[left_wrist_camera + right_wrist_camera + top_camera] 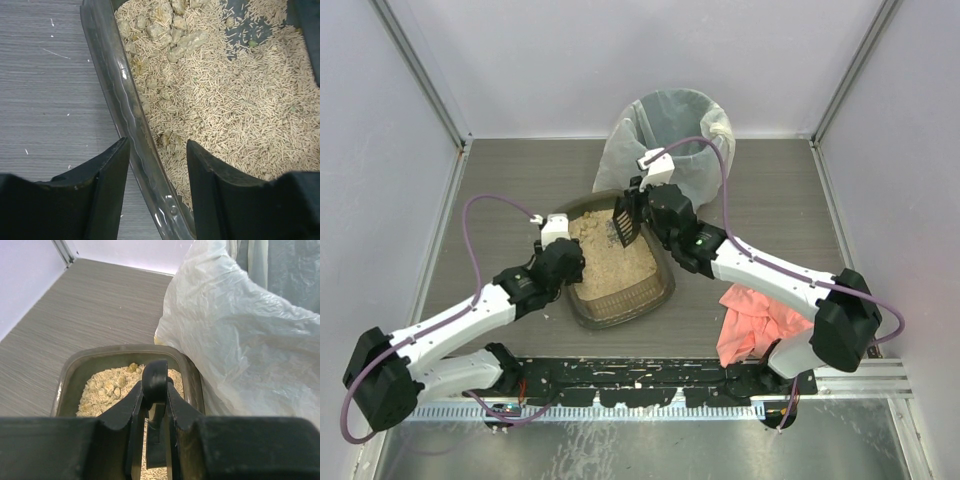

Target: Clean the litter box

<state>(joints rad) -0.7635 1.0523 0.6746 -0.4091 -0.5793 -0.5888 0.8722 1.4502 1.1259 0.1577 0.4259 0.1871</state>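
– Grey-brown plastic litter box point(623, 311): where, and which axis?
– Centre of table point(760, 200); long axis roughly 11 to 5 o'clock; bin point(670, 130) at 1 o'clock; left gripper point(157, 145) spread astride its 9 o'clock wall; right gripper point(155, 390) pinching scoop point(625, 225).

Bin point(685, 115) behind litter box point(620, 312), cloth point(755, 320) to its right

Pale lilac walls point(620, 60), grey wood-grain tabletop point(520, 180), metal corner posts point(420, 70), even light
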